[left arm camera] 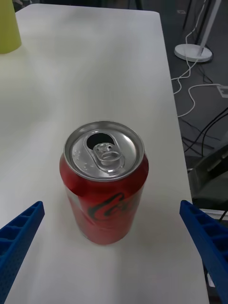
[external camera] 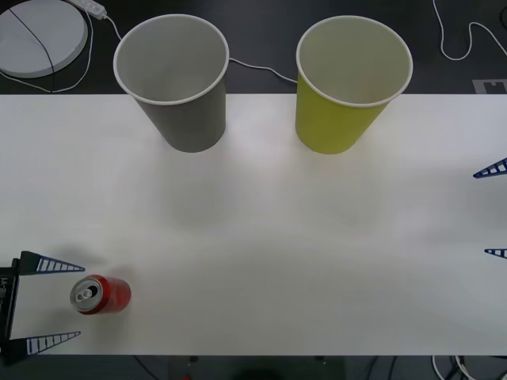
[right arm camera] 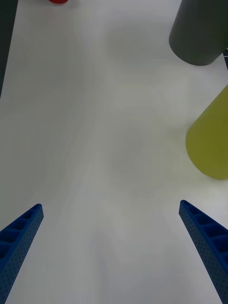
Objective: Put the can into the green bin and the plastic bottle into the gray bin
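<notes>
Left tool (external camera: 54, 304) sits at the near left corner of the white tabletop (external camera: 277, 237), blue ribbed fingers (external camera: 57, 265) spread wide apart and pointing inward across the surface, nothing clamped. Can (external camera: 101, 294) stands upright just ahead of the fingertips, roughly centred on the gap between them but not inside it; no contact seen. Left wrist view: can (left arm camera: 105, 183) red with silver top, tab opening already punched, both fingers (left arm camera: 19, 237) clear of it on either side; it stands near the tabletop's edge, floor and cables beyond.

Right tool (external camera: 493, 210) at the far right edge of the tabletop, about mid-depth, fingers apart, holding nothing. Right wrist view: open fingers (right arm camera: 21, 237) over bare tabletop, green bin (right arm camera: 211, 142) near on one side, gray bin (right arm camera: 199, 33) beyond it.

Gray bin (external camera: 174, 79) and green bin (external camera: 348, 83) stand upright along the far edge, gray to the left, green to the right, apart from each other. Both well apart from the can. Insides pale, no contents visible
</notes>
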Tool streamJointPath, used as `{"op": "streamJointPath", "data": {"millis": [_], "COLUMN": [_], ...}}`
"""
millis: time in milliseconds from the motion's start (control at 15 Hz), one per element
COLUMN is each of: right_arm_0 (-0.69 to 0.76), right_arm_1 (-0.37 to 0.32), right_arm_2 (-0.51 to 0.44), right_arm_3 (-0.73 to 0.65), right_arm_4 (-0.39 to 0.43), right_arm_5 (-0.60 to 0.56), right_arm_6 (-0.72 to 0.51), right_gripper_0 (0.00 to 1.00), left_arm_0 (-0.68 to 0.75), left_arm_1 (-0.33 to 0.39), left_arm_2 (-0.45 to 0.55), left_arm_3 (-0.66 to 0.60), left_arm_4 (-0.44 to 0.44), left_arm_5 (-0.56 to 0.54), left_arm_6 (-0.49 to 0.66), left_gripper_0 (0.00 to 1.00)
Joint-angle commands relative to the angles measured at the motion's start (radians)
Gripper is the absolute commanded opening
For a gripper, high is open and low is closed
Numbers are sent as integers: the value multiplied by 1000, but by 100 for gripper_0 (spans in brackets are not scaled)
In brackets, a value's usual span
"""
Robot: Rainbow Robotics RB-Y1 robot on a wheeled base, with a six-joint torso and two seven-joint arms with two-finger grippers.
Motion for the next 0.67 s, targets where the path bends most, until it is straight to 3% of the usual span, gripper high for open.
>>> {"op": "streamJointPath", "data": {"millis": [67, 667], "right_arm_0": [0, 0], "right_arm_1": [0, 0], "right_arm_2": [0, 0], "right_arm_3": [0, 0], "right_arm_4": [0, 0], "right_arm_5": [0, 0], "right_arm_6": [0, 0], "right_gripper_0": [100, 100], "left_arm_0": [3, 3], "left_arm_1": [-37, -147], "left_arm_2": [0, 0], "left_arm_3": [0, 0], "left_arm_4": [20, 30], "left_arm_5": [25, 91], "left_arm_6": [-4, -12], "left_gripper_0": [100, 100]}}
